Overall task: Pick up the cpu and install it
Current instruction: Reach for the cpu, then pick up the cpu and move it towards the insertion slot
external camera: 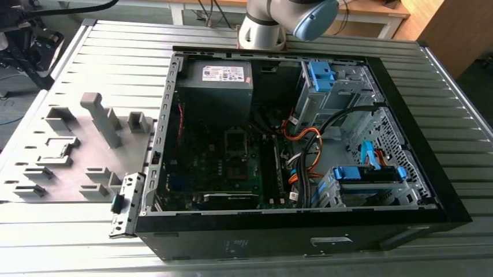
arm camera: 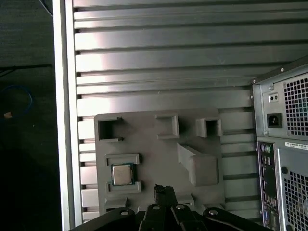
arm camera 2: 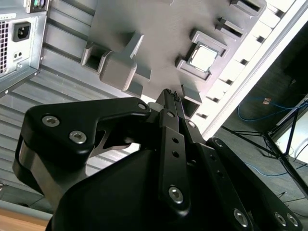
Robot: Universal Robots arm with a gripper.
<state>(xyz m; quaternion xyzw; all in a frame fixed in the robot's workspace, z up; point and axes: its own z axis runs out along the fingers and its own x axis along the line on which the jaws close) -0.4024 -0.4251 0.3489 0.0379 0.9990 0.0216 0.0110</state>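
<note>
In a grey tray pocket, the cpu, clear of the jaws, jaws together

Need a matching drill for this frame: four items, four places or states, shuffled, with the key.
Items
1. cpu
2. gripper
3. computer case
4. power supply

Places or states
A. lies open on the slatted table
B. sits in a pocket of the grey holder plate
C. inside the case, white label on top
D. over the holder plate, apart from the chip

Pairs: 1-B, 2-D, 3-A, 4-C
</note>
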